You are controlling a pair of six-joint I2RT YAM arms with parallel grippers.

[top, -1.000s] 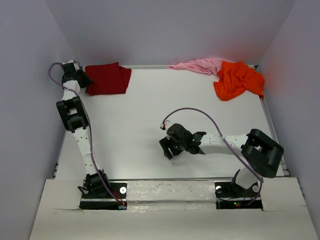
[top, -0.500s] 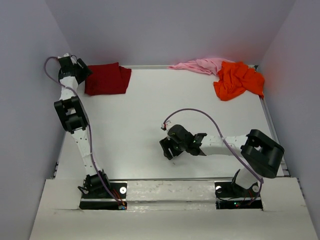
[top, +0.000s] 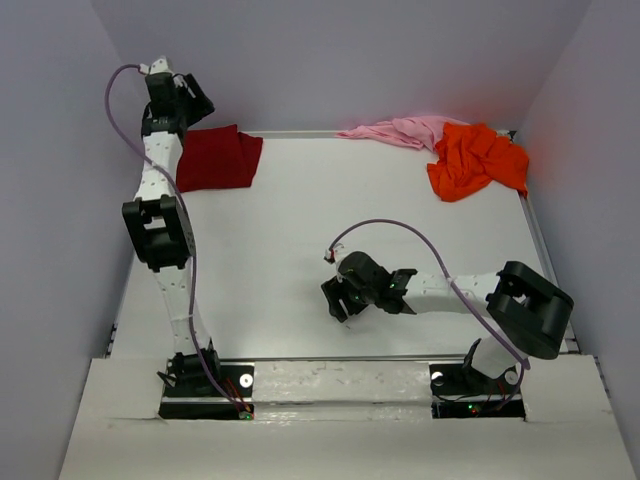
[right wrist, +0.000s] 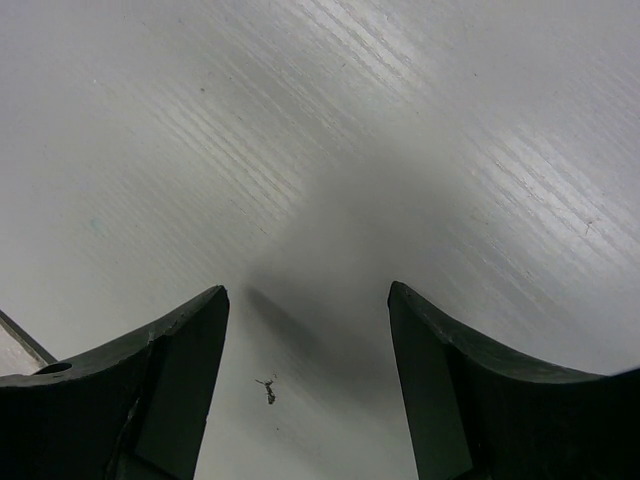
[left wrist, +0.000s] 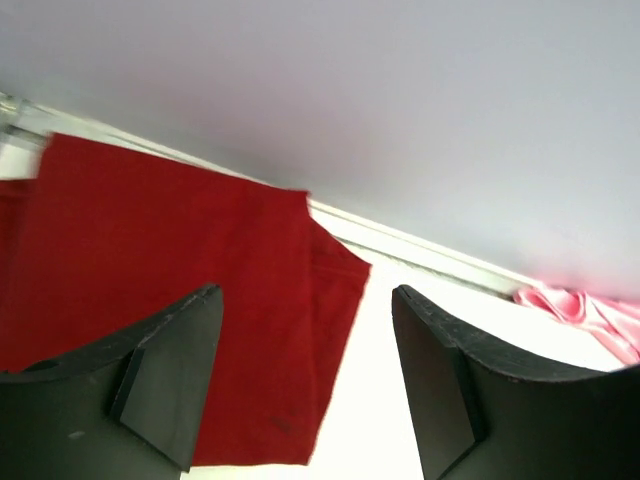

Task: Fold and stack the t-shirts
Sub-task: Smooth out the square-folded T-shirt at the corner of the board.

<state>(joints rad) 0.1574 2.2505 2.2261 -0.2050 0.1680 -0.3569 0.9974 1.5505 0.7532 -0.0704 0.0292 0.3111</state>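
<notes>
**One shirt folded, two crumpled, both arms empty-handed**

The red shirt point(top: 213, 158) lies folded into a flat, roughly square shape at the far left corner of the white table point(top: 290, 210). In the left wrist view the red shirt point(left wrist: 160, 300) shows smooth layers with straight edges, its far edge close to the wall point(left wrist: 400, 120).

At the far right corner the orange shirt point(top: 478, 160) sits in a loose, wrinkled heap. The pink shirt point(top: 400, 131) is bunched along the far edge, just left of the orange one and touching it. A bit of pink cloth point(left wrist: 590, 315) also shows at the right edge of the left wrist view. These two lie well apart from the red shirt.

The left gripper point(top: 188, 98) is held up off the table beside the red shirt's far left corner, not touching it. From the wrist, the left gripper point(left wrist: 305, 295) has its fingers spread wide, with nothing between them.

The right gripper point(top: 340, 300) is low over the bare middle of the table, toward the near edge, well apart from every shirt. Its wrist view shows the right gripper point(right wrist: 305, 295) wide apart and empty, casting a soft shadow on the table surface. A purple cable point(top: 385, 225) arches above that arm.
</notes>
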